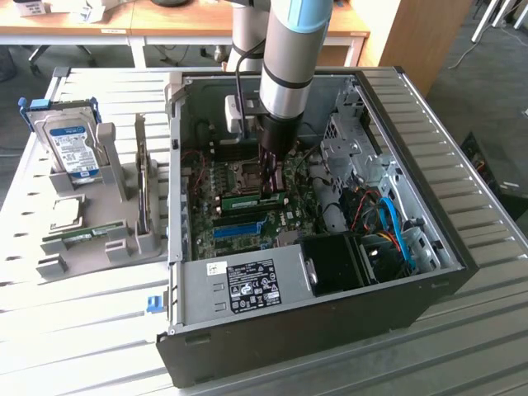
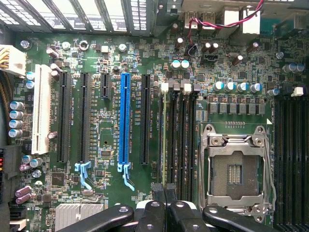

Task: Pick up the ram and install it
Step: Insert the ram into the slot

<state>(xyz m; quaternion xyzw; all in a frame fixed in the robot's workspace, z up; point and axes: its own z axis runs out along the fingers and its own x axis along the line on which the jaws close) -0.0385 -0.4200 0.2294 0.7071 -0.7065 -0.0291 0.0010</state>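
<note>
At exterior view's centre | gripper [image 1: 271, 188] jaws together, over ram [image 1: 247, 200] at slot [image 2: 181, 140] | risk: off-centre push could leave ram tilted.

The ram [image 1: 246, 200] is a slim, long green circuit-board stick with a pale label on its side. It stands on its long edge in the memory slots of the motherboard inside the open computer case, running across from the exterior view's left to its right. The closed claw [image 1: 271, 190] is down at its end toward the exterior view's right. Whether the stick is fully seated cannot be told
</note>
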